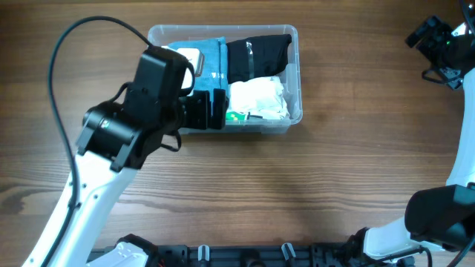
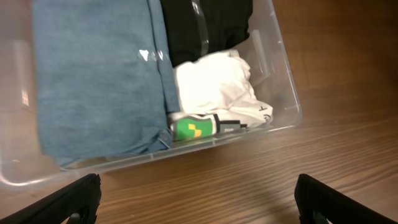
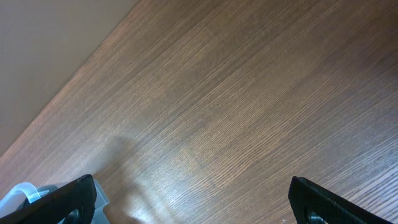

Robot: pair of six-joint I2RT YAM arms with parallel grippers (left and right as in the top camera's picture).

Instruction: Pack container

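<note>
Over the container rim, the left hand hangs spread.

Inside the container on the table, folded clothes lie side by side.

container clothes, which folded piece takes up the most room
The blue cloth: it fills one whole half of the container alone, while the black cloth and the white cloth share the other half.
</note>
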